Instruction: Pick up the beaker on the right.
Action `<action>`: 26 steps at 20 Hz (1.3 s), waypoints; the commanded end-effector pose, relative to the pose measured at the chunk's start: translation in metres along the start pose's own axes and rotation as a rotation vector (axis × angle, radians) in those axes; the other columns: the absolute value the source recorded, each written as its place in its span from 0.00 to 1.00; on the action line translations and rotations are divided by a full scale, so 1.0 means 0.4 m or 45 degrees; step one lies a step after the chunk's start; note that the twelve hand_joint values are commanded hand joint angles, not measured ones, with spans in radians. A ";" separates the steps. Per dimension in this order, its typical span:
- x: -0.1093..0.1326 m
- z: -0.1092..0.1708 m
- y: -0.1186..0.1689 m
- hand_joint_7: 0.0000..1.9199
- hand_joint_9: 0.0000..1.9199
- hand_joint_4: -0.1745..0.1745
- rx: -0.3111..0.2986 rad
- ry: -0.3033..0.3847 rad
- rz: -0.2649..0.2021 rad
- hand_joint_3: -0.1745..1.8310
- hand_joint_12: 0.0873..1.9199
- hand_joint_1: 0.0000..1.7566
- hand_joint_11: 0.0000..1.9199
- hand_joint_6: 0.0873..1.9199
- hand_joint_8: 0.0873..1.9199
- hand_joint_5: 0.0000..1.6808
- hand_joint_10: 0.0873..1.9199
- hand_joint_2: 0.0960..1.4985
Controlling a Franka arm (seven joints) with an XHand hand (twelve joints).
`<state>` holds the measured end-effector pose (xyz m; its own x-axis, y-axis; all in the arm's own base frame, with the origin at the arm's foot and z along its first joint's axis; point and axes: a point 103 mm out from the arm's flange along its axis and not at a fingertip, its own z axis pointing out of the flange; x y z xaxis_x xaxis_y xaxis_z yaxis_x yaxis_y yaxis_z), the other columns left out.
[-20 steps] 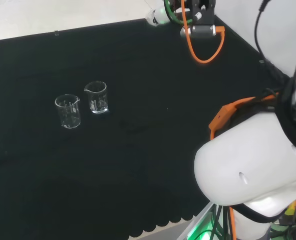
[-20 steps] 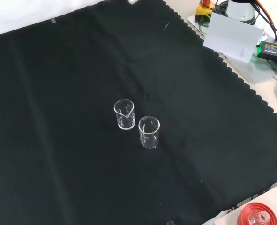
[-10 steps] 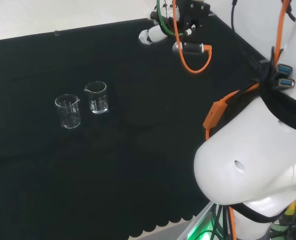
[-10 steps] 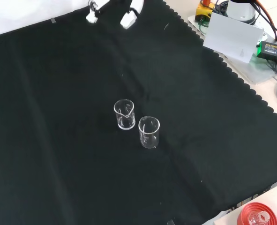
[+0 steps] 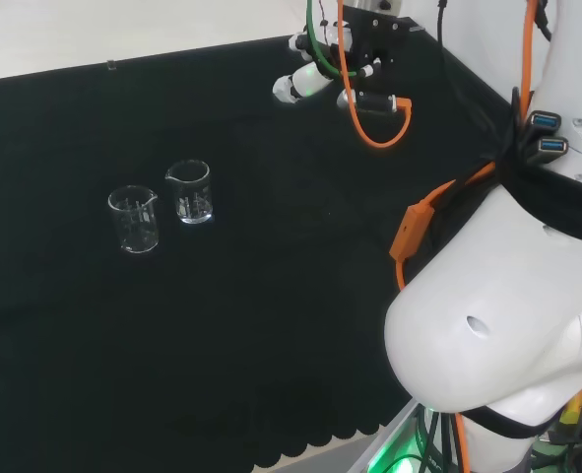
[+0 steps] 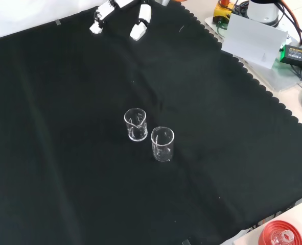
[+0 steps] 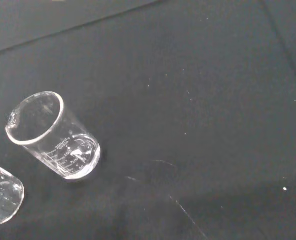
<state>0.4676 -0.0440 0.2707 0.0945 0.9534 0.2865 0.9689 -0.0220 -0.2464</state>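
Two clear beakers (image 5: 134, 219) (image 5: 190, 191) side by side (both upright), hand (image 5: 300, 81) well apart, upper right

Black cloth (image 6: 64, 153) covers the bench, scalloped along its edge. A red ribbed stand (image 6: 281, 236) sits off the cloth at 5 o'clock in the front view.

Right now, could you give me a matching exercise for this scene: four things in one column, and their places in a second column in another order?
Things
1. hand
2. beaker at right in the head view
3. beaker at left in the head view
4. red ribbed ring

Places
A. upper of the two glasses in the front view
B. front view's bottom right corner, off the cloth
C. near the front view's top edge, fingers open, holding nothing
D. lower of the two glasses in the front view

Pairs: 1-C, 2-A, 3-D, 4-B
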 end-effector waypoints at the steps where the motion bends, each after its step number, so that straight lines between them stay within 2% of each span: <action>1: 0.068 0.163 0.137 0.00 0.05 0.27 0.130 0.100 -0.170 0.36 0.47 0.39 0.00 0.00 0.27 0.12 0.35 0.44; 11: 0.063 0.240 0.177 0.00 0.05 0.27 0.161 0.181 -0.277 0.38 0.45 0.41 0.00 0.00 0.27 0.12 0.34 0.40; 26: 0.047 0.335 0.212 0.03 0.07 0.26 0.172 0.262 -0.381 0.39 0.44 0.42 0.00 0.00 0.28 0.14 0.34 0.36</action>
<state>0.5172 0.0103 0.1383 -0.1127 0.8431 0.5259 0.9242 0.2832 -0.2560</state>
